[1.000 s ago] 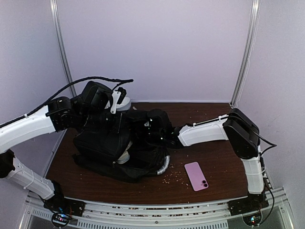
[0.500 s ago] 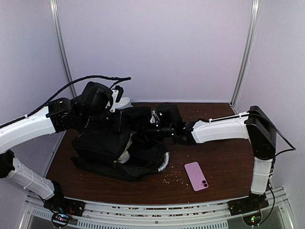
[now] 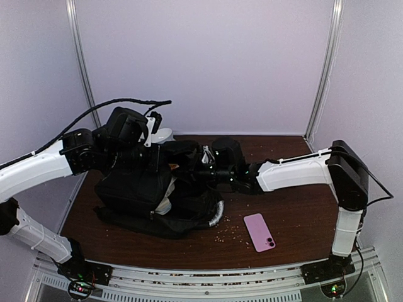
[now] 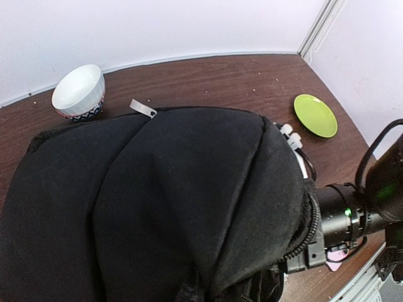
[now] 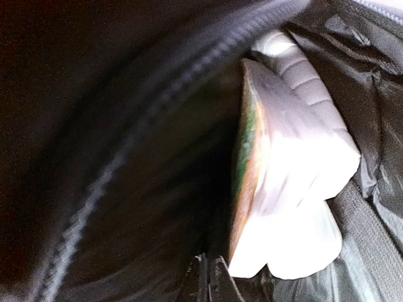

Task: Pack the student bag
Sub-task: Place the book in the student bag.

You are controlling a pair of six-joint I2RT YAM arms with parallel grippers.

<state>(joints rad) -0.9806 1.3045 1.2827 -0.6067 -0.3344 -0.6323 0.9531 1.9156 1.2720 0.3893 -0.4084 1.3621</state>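
Student bag (image 3: 135, 185) held up by clamped left jaws; right jaws closed empty inside, beside white packet (image 5: 296, 189).

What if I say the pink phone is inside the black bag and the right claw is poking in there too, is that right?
Not quite. The phone lies on the table beside the bag, not inside it. The top view shows that. The right claw is poking into the bag, as you said.
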